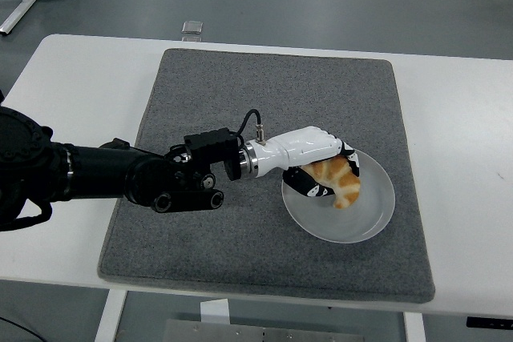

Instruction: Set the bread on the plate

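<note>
— Position of croissant (341, 181)?
— Over left half of white plate (370, 218), lower end at or just above plate surface; contact not discernible.
— State of left hand (314, 158)?
— Extended from left edge across grey mat (208, 254), white shell above plate's left rim, fingers (321, 190) curled around croissant.
— Plate location?
— On mat, right-hand part, mat lying on white worktop (457, 126).
— Elsewhere?
— Small clear object (191, 28) on floor beyond worktop's far edge.
</note>
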`<state>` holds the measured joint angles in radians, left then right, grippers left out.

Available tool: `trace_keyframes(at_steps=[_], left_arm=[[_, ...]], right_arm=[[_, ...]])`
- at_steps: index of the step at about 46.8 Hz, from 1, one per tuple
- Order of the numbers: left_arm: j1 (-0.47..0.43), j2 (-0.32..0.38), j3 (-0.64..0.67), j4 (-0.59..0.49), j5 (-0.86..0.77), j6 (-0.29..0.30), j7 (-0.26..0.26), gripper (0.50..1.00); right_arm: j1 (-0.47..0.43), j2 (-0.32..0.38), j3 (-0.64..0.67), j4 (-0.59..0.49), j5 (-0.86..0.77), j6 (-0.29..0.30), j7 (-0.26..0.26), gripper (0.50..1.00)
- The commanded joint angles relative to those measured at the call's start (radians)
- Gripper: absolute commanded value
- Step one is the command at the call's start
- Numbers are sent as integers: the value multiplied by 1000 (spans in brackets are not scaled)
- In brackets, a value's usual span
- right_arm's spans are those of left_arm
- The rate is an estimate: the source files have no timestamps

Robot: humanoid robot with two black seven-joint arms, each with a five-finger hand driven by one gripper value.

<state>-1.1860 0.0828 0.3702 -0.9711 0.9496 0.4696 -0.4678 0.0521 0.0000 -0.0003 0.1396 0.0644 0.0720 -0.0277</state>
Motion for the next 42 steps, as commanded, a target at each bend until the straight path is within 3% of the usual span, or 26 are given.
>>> trace_keyframes(at_steps=[1, 7, 14, 20, 28, 42], left_arm=[[12, 0, -16, 0, 0, 0, 0, 666], [28, -1, -20, 0, 0, 0, 0, 726], [32, 0, -20, -1, 0, 0, 0, 743], [35, -1, -20, -1, 0, 0, 0, 840], [40, 0, -20, -3, 0, 0, 0, 919], [42, 0, -59, -8, -3, 0, 0, 986]], right_arm=[[0, 0, 0, 0, 0, 0, 0, 952], [-1, 0, 0, 0, 0, 0, 0, 952], [0, 0, -1, 0, 0, 0, 0, 952], [0, 0, 0, 0, 0, 0, 0, 952], [0, 0, 0, 0, 0, 0, 0, 952], [0, 0, 0, 0, 0, 0, -1, 954]])
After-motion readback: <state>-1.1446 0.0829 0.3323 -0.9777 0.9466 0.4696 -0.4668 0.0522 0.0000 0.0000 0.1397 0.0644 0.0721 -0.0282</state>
